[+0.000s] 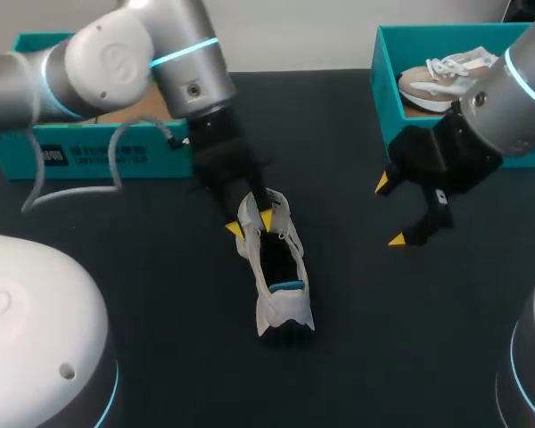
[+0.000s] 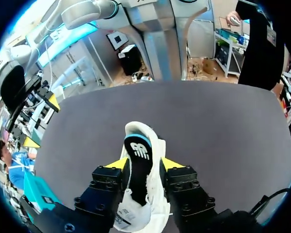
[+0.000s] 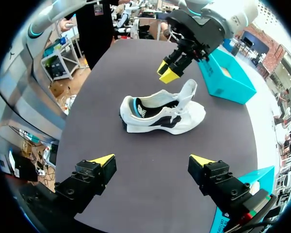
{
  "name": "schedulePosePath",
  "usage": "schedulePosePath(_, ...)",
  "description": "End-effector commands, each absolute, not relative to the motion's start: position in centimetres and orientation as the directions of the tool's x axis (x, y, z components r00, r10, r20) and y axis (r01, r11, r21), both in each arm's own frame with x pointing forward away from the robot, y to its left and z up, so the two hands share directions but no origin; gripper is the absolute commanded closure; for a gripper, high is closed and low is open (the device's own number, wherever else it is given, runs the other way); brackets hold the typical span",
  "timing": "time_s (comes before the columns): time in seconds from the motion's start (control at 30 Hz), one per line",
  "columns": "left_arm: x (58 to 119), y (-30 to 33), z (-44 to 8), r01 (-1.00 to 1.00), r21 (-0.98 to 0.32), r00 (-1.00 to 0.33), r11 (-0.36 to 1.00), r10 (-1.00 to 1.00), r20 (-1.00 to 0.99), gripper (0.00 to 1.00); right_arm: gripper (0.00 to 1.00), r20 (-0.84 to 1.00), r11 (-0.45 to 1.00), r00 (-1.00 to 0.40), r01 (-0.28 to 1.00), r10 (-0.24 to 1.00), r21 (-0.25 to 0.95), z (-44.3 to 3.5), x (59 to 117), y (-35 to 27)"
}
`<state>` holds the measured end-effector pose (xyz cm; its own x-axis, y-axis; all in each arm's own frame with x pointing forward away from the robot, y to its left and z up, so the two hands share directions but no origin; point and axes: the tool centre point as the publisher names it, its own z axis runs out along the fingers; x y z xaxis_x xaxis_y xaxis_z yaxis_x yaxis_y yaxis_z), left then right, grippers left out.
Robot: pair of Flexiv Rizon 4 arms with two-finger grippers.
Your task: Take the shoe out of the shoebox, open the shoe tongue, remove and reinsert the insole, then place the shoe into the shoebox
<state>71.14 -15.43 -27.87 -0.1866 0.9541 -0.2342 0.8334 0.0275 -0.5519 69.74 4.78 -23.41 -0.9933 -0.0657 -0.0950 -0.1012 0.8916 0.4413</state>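
My left hand (image 1: pixel 250 224) is above the white mesh sneaker (image 1: pixel 281 303), fingers parted, probably lining up for the black insole (image 2: pixel 138 160). My right hand (image 1: pixel 390 212) hovers wide open, clear.

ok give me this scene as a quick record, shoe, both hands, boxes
shoe: white shoe on its sole on the table, tongue raised
left hand: open, over the shoe, fingers clear of the tongue
right hand: open, empty, apart from the shoe
boxes: left shoebox, teal, at the back; right shoebox, teal, holds a beige shoe
stage: shoe out, not yet back in a box
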Motion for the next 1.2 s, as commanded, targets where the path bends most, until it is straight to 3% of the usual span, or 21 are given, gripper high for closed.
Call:
schedulePosePath(0.03, 71.3, -16.2, -28.2, 0.84, -0.542, -0.128, 0.042, 0.984, -0.124, 1.0, 0.0, -0.095, 0.893, -0.993, -0.1, -0.065, 0.44, -23.5, 69.7, 4.9)
schedulePosePath(0.63, 67.4, -18.0, -31.2, 0.879, -0.473, -0.116, 0.063, 0.99, -0.084, 1.0, 0.0, -0.095, 0.893, -0.993, -0.1, -0.065, 0.44, -23.5, 69.7, 4.9)
schedulePosePath(1.2, 65.0, -19.6, -34.4, 0.865, -0.5, -0.09, 0.049, 0.994, -0.06, 1.0, 0.0, -0.095, 0.893, -0.993, -0.1, -0.065, 0.44, -23.5, 69.7, 4.9)
